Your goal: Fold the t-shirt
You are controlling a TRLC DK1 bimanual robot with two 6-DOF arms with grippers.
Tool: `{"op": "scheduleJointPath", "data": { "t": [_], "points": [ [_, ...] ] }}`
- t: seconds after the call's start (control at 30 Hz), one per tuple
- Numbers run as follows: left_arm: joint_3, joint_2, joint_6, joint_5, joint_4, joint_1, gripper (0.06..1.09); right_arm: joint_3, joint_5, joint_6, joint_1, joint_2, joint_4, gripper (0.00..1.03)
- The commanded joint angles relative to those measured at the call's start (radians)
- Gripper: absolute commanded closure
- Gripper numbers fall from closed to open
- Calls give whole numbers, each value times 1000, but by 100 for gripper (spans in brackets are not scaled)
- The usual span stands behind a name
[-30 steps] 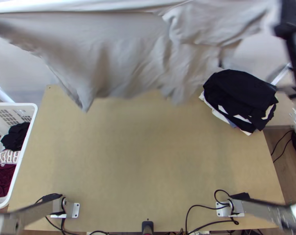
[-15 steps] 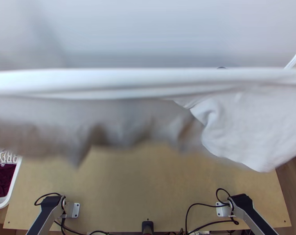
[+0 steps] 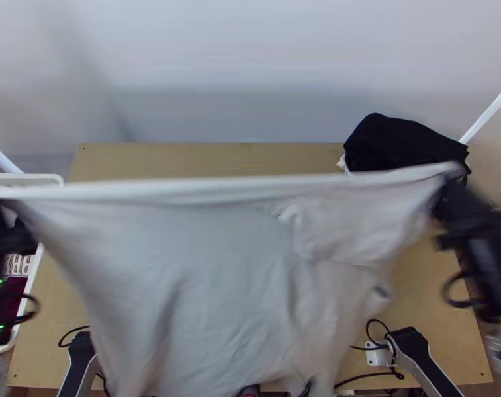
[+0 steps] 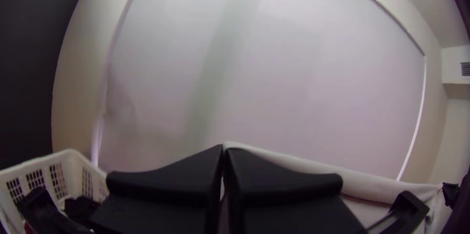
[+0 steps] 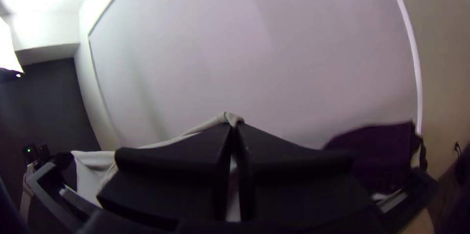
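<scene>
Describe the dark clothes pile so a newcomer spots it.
On the wooden table, find the far right corner. The dark clothes pile sits there, its near edge hidden by the pale t-shirt; unlike that stretched shirt, it is black and heaped.

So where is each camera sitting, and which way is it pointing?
Top view: high over the near edge, looking steeply down at the table; parts of the left arm and right arm show.
Left wrist view: on the left arm's wrist, facing a pale backdrop past the left gripper.
Right wrist view: on the right arm's wrist, facing that backdrop past the right gripper.
Shared by both wrist views: the t-shirt, stretched between the grippers.
</scene>
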Motion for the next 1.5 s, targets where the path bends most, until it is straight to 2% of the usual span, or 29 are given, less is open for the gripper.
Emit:
{"op": "scheduleJointPath", "data": {
  "t": [0.0, 0.13, 0.23, 0.43, 0.63, 0.8, 1.0, 1.47],
  "points": [
    [-211, -47, 8, -7, 38, 4, 105, -194, 31, 33, 27, -36, 84, 100],
    [-393, -19, 45, -6, 155, -7, 105, -326, 31, 54, 27, 41, 179, 100],
    [-456, 58, 45, 11, 233, -5, 105, -374, 31, 61, 17, 119, 277, 100],
    [-467, 288, 45, 20, 418, 6, 105, -366, 26, 71, -10, 331, 434, 100],
    [-422, 550, 45, 20, 576, 15, 105, -260, -37, 100, -59, 593, 446, 100],
    [-306, 778, 45, 28, 573, 27, 105, -168, -86, 94, -85, 776, 448, 100],
    [-160, 1012, 45, 45, 543, 32, 105, -50, -89, 88, -96, 975, 477, 100],
    [153, 1335, 45, 45, 477, 33, 105, 249, -88, 58, -118, 1346, 481, 100]
  ]
}}
